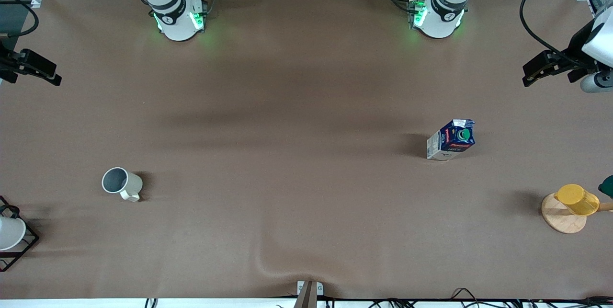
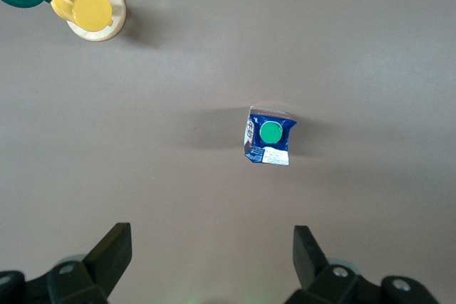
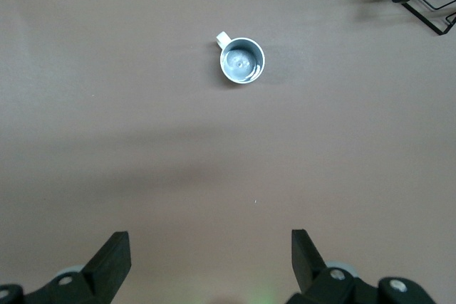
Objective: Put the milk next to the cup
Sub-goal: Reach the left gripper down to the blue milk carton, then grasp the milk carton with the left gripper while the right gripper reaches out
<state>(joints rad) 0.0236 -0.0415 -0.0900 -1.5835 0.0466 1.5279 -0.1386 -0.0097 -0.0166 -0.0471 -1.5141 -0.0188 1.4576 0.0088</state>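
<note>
The milk, a dark blue carton with pale sides and a green cap, stands upright toward the left arm's end of the table. It also shows in the left wrist view. The cup, a cream mug with a grey inside, stands upright toward the right arm's end, nearer the front camera than the milk. It also shows in the right wrist view. My left gripper is open and empty, high above the table, at the table's end in the front view. My right gripper is open and empty, high at the other end.
A yellow cup lies on a round wooden stand with a dark green thing beside it, at the left arm's end. A white cup sits in a black wire rack at the right arm's end. The cloth wrinkles near the front edge.
</note>
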